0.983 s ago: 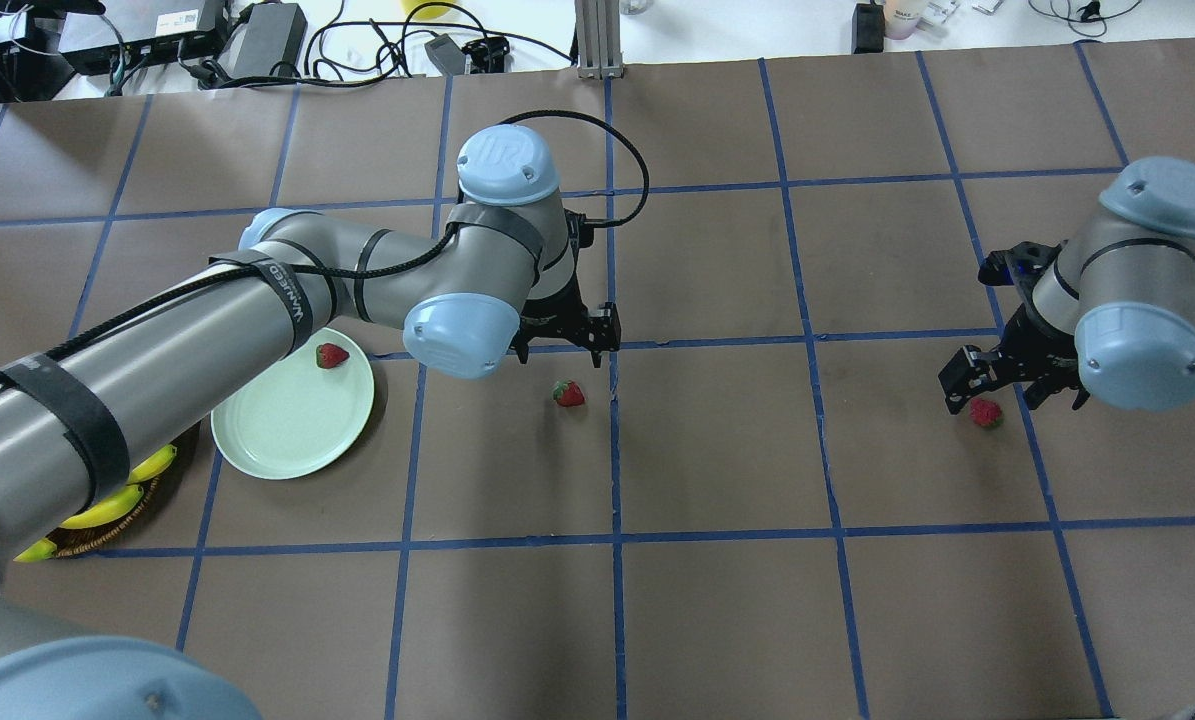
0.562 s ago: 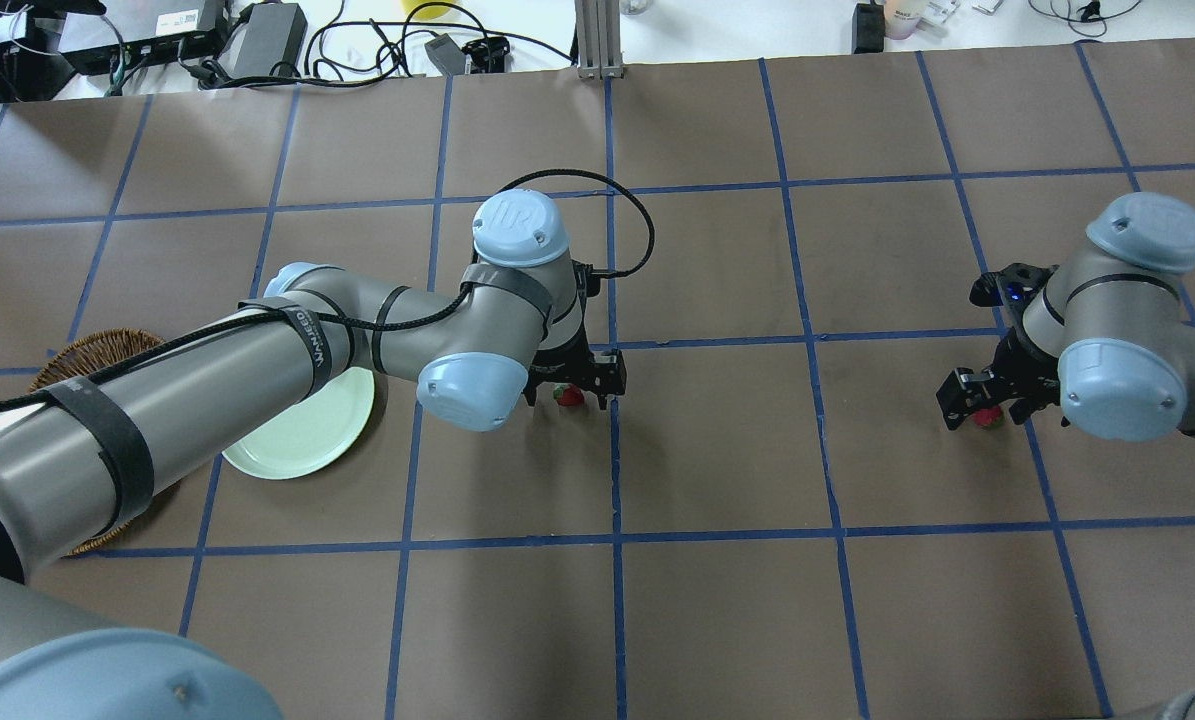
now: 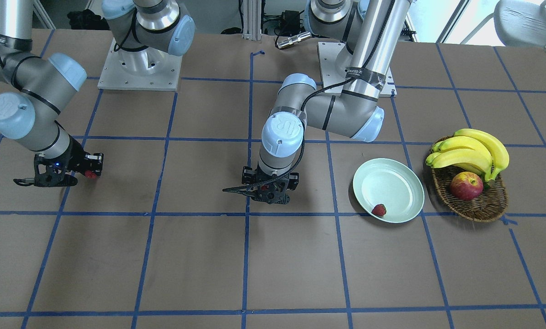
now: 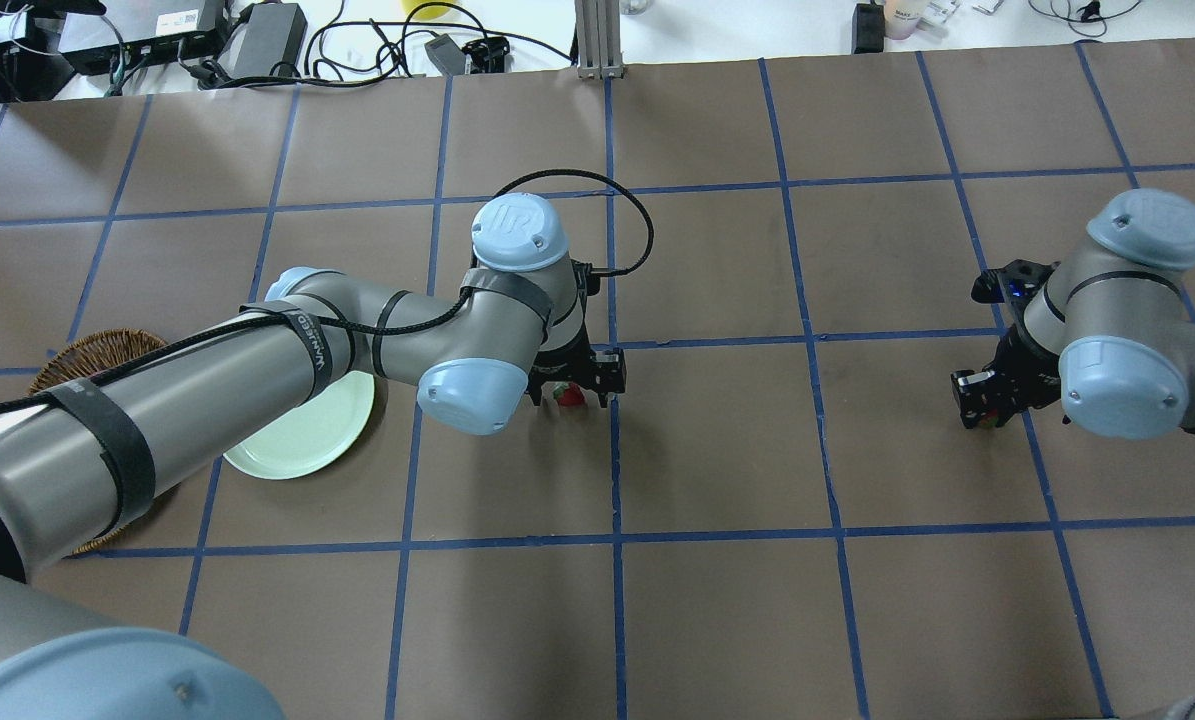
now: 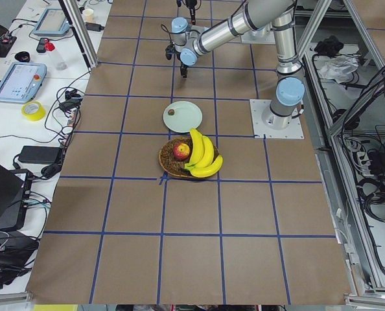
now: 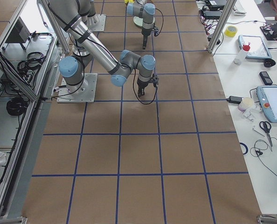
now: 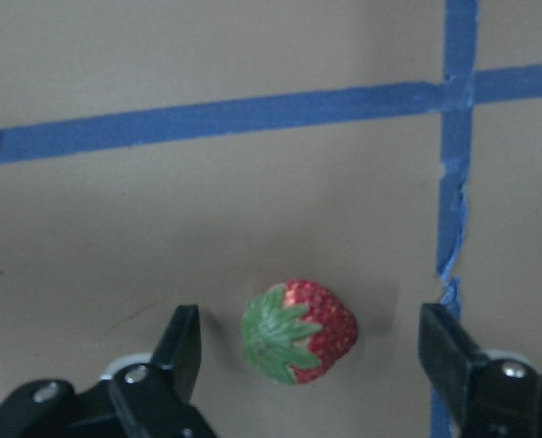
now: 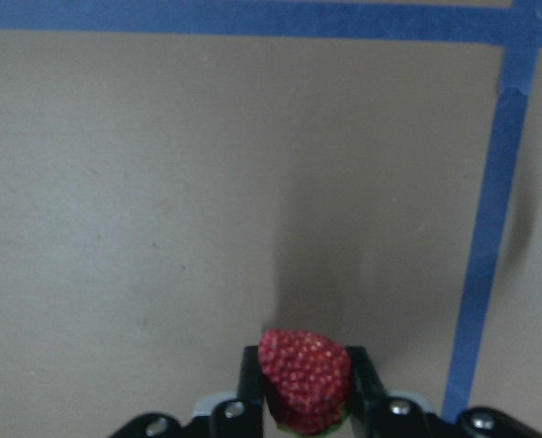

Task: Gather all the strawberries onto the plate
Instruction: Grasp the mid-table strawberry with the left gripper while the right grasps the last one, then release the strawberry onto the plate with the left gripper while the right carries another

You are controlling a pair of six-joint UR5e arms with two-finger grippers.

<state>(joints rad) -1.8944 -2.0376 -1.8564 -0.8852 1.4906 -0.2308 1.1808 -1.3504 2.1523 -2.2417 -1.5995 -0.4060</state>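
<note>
From overhead you lose a good deal: the left arm lies across the plate (image 3: 394, 176) and most of the basket (image 3: 471, 209), and the right wrist covers whatever its tool carries. Turn to the front-facing view and you see one of the strawberries (image 3: 379, 209) inside the plate, near the rim between 6 and 7 o'clock, with the basket of bananas (image 3: 471, 148) and an apple (image 3: 466, 185) at the plate's 3 o'clock. The left arm reaches out over the table (image 4: 717, 600) with its wrist pointing straight down and the left tool (image 7: 309, 319) low over the paper. Its fingers are spread, and a second strawberry (image 7: 298, 331) lies on the table between them, green cap toward 9 o'clock in the wrist view, with a gap on either side. The right arm is folded, wrist down, and the right tool (image 8: 306, 365) is pinching the third strawberry (image 8: 305, 379) between its fingertips. You cannot tell from any view whether that berry is clear of the table; the side views show both tools too small to judge.
</note>
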